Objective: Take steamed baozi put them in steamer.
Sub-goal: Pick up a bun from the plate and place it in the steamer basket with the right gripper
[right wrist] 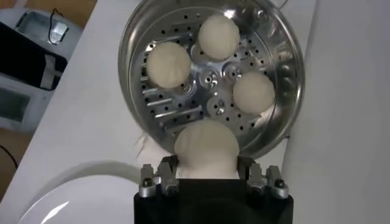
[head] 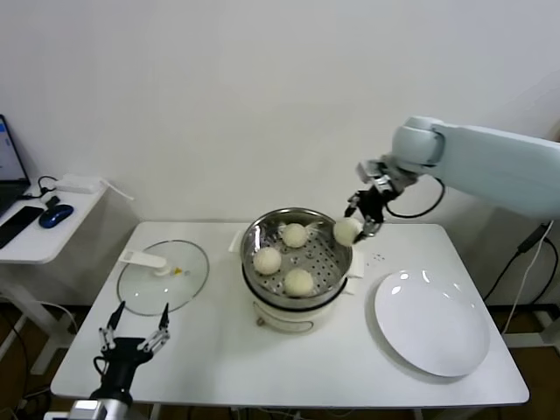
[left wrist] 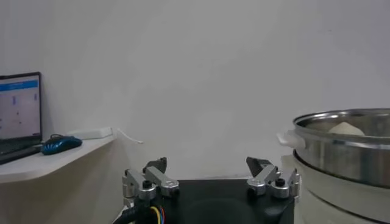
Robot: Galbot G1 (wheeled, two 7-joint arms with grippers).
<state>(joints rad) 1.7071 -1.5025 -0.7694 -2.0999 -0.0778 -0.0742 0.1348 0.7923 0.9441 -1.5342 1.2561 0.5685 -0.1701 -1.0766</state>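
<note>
My right gripper [head: 361, 222] pinches the fourth round off-white baozi [head: 346, 232] above the rim of the shiny perforated steel steamer [head: 258, 229], where three buns lie. I should move inward over the free space, lower, then release. The left gripper [head: 134, 335] waits well above the table, fingers spread.

Off-white round dough bun [right wrist: 206, 146] between fingers of black-and-silver right gripper [right wrist: 207, 173]. Just beyond: shiny stainless-steel steamer basket [right wrist: 286, 67], base patterned with round perforations, three matching off-white buns [right wrist: 219, 35] inside. Beside gripper: plain white plate [head: 433, 322].
</note>
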